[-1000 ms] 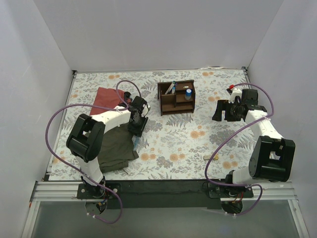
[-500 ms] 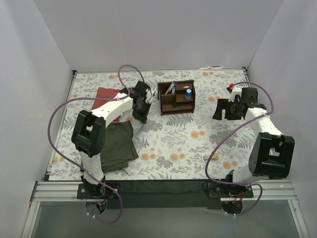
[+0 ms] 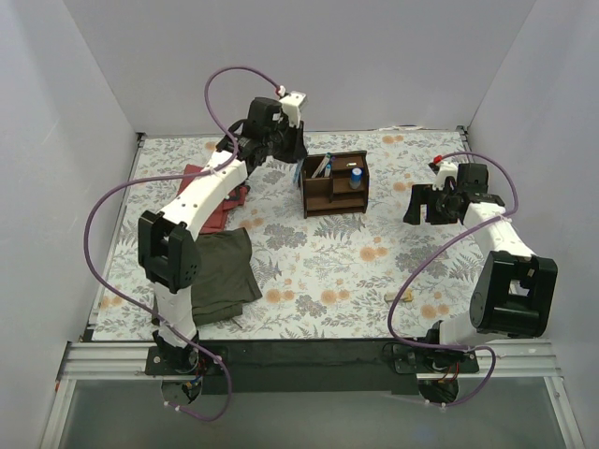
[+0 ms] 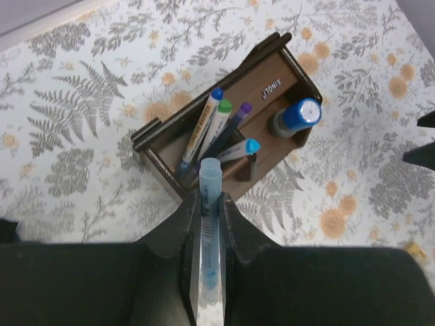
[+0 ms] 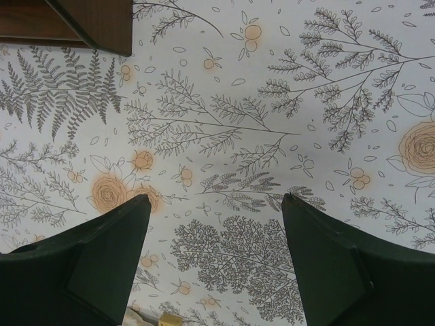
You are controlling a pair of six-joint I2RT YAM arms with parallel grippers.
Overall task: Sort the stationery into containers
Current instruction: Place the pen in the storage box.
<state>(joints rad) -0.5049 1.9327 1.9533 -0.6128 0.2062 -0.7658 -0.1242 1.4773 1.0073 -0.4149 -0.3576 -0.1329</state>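
My left gripper (image 4: 208, 198) is shut on a light blue pen (image 4: 207, 224) and holds it high above the dark brown wooden organiser (image 4: 170, 146), which also shows in the top view (image 3: 333, 182). Several pens (image 4: 207, 129) lie in its compartments, and a blue-capped cylinder (image 4: 293, 118) stands at its right end. In the top view the left gripper (image 3: 290, 148) hovers just left of the organiser. My right gripper (image 5: 216, 202) is open and empty above bare cloth, right of the organiser (image 3: 418, 203). A small beige block (image 3: 393, 297) lies near the front.
A red cloth (image 3: 208, 187) and an olive cloth (image 3: 220, 276) lie on the left of the floral table cover (image 3: 328, 262). White walls stand on three sides. The beige block also peeks in at the bottom of the right wrist view (image 5: 166, 319).
My left arm has risen from the olive cloth and swung back and right with the blue pen to above the organiser. The right arm has hardly moved.
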